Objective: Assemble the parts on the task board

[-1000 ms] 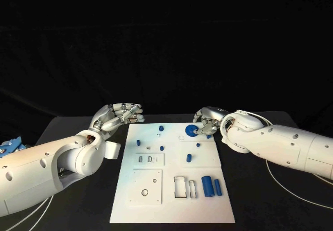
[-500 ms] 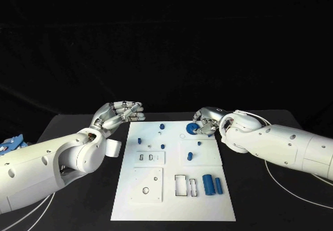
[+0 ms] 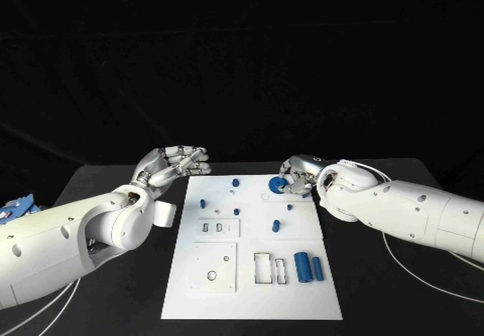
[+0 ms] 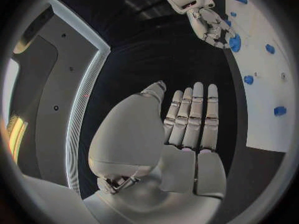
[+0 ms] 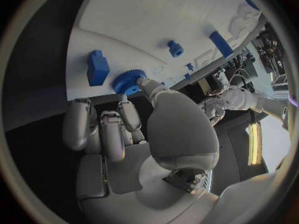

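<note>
The white task board [image 3: 252, 294] lies in the middle of the black table. At its far right corner my right hand [image 3: 299, 178] pinches a round blue gear [image 3: 276, 184] between the thumb and a finger, just above the board. The right wrist view shows the gear [image 5: 127, 81] at the board's edge beside a blue block [image 5: 97, 67]. My left hand [image 3: 178, 164] hovers at the board's far left corner, fingers half curled and apart, holding nothing. In the left wrist view that hand [image 4: 187, 129] is bare, with the gear [image 4: 234, 42] beyond it.
Small blue pegs [image 3: 235, 183] [image 3: 202, 204] [image 3: 274, 225] stand on the board's far half. Two blue cylinders [image 3: 303, 267] [image 3: 317, 269] lie near its right edge beside rectangular slots. A blue object [image 3: 15, 208] lies at the table's left edge. White cables [image 3: 403, 273] run on the right.
The whole picture has shifted a little. My right hand stays on the blue gear, which now looks slightly more tilted. The left hand has kept its place.
</note>
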Robot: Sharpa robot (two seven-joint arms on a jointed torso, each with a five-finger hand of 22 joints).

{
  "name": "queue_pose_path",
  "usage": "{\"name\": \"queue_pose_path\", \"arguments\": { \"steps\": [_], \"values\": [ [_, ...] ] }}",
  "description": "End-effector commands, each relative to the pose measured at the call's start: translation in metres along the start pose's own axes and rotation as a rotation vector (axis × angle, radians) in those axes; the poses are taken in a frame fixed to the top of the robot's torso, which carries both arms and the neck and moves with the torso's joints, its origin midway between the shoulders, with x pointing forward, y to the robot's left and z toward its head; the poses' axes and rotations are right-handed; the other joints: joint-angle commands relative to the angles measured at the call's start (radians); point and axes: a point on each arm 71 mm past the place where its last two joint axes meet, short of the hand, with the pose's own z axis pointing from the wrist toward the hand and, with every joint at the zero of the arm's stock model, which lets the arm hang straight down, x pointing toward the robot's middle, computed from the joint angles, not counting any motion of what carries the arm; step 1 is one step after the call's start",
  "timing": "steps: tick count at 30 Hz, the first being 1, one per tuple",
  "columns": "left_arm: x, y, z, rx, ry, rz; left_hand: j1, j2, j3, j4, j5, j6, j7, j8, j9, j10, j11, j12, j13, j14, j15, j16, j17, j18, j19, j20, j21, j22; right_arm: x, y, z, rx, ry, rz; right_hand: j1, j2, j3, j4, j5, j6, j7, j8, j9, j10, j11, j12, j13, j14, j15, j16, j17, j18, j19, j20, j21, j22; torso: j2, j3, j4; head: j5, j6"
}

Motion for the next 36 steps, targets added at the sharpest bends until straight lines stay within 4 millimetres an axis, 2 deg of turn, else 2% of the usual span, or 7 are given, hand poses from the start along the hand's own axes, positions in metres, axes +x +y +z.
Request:
{"name": "queue_pose_path", "arguments": {
  "steps": [1,5,12,20,36],
  "values": [
    [0.002,-0.001,0.001,0.005,0.012,-0.010,0.002,-0.011,0.007,-0.001,-0.004,-0.009,0.020,-0.006,-0.001,0.002,0.006,-0.006,0.000,-0.006,0.004,-0.004,0.001,0.014,0.005,0.003,-0.004,-0.002,0.004,0.001,0.000,-0.004,0.016,-0.003,0.002,0.010,0.001,0.003,-0.004,0.009,-0.001,0.004,0.001,0.007,0.000,0.005,0.002,0.077,0.006,0.006,0.137,-0.012,0.002,0.001,0.005,0.000,0.001,0.0000,0.0010,0.000,-0.002],
    [0.001,-0.001,0.001,0.005,0.012,-0.009,0.003,-0.011,0.008,-0.002,-0.003,-0.009,0.020,-0.006,-0.001,0.002,0.006,-0.006,0.000,-0.006,0.004,-0.004,0.002,0.014,0.005,0.003,-0.004,-0.002,0.004,0.001,-0.001,-0.004,0.010,-0.002,0.001,0.009,0.000,0.004,-0.006,0.010,-0.001,0.004,0.000,0.006,0.000,0.005,0.001,0.077,0.005,0.006,0.137,-0.012,0.002,0.001,0.005,0.000,0.000,-0.0001,-0.0002,0.001,-0.002],
    [0.001,-0.001,0.001,0.003,0.013,-0.010,0.003,-0.011,0.008,-0.002,-0.003,-0.009,0.020,-0.006,-0.001,0.002,0.006,-0.006,0.000,-0.006,0.004,-0.004,0.002,0.014,0.005,0.003,-0.004,-0.002,0.003,0.002,-0.001,-0.006,-0.010,-0.002,-0.015,-0.007,-0.011,0.016,0.001,0.003,-0.001,0.000,-0.003,0.004,0.000,0.006,0.002,0.078,0.006,0.009,0.144,-0.013,0.002,0.001,0.007,0.004,0.000,0.0005,-0.0011,0.003,-0.003],
    [0.001,0.000,0.001,0.002,0.013,-0.010,0.003,-0.011,0.008,-0.002,-0.003,-0.009,0.020,-0.006,-0.001,0.002,0.006,-0.006,0.000,-0.006,0.004,-0.004,0.002,0.014,0.005,0.003,-0.004,-0.002,0.003,0.006,0.000,-0.018,-0.023,0.001,-0.028,-0.011,-0.019,0.028,0.002,0.000,0.000,-0.002,-0.004,0.003,0.001,0.007,0.003,0.079,0.006,0.010,0.148,-0.013,0.003,0.001,0.008,0.007,0.000,0.0012,0.0005,0.003,-0.002],
    [0.001,0.000,0.001,0.002,0.011,-0.009,0.005,-0.011,0.012,-0.003,-0.003,-0.010,0.021,-0.008,-0.002,0.001,0.006,-0.008,0.000,-0.007,0.004,-0.005,0.002,0.014,0.005,0.003,-0.005,-0.003,0.005,0.011,0.002,-0.021,-0.013,0.000,-0.041,-0.018,-0.033,0.042,-0.012,-0.006,0.000,-0.003,-0.005,-0.001,0.002,0.006,0.001,0.080,0.007,0.012,0.153,-0.013,0.002,0.002,0.007,0.008,0.001,0.0014,-0.0009,0.002,-0.002]
  ]
}}
